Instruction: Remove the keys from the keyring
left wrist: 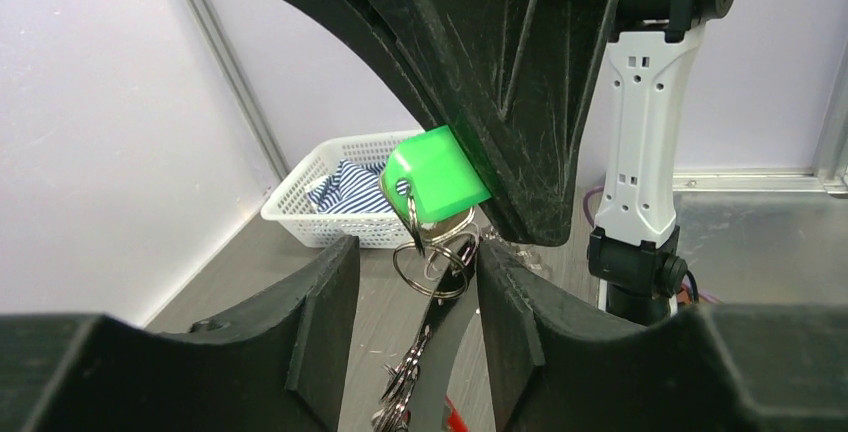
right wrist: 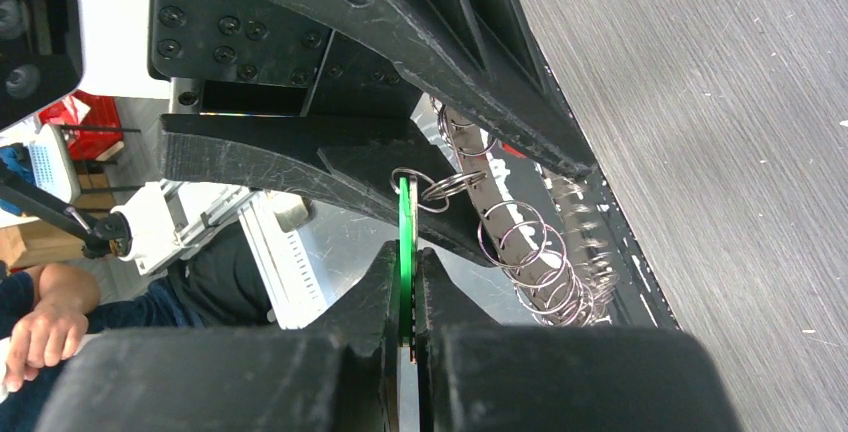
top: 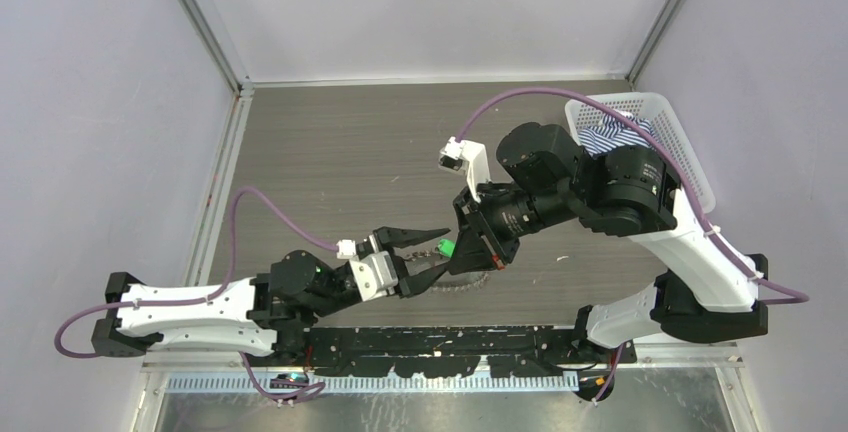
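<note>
Now | green key (right wrist: 404, 237) pinched in right end effector (right wrist: 406, 270) | keyring (right wrist: 440, 188) dangling beneath

Both the left claw (left wrist: 415, 252) and the right claw (right wrist: 407, 272) are matte black, scuffed paler. The green key (left wrist: 432, 177) is a bright, plain green. The other keys (left wrist: 398, 392) and the keyring (left wrist: 432, 270) are silvery. The bench (top: 350, 142) is grey-brown with fine wood grain. At far right, a white lattice basket (top: 695, 167) contains cloth (top: 610, 138) striped blue and white, perhaps navy. The cables (top: 262, 202) are purple.
</note>
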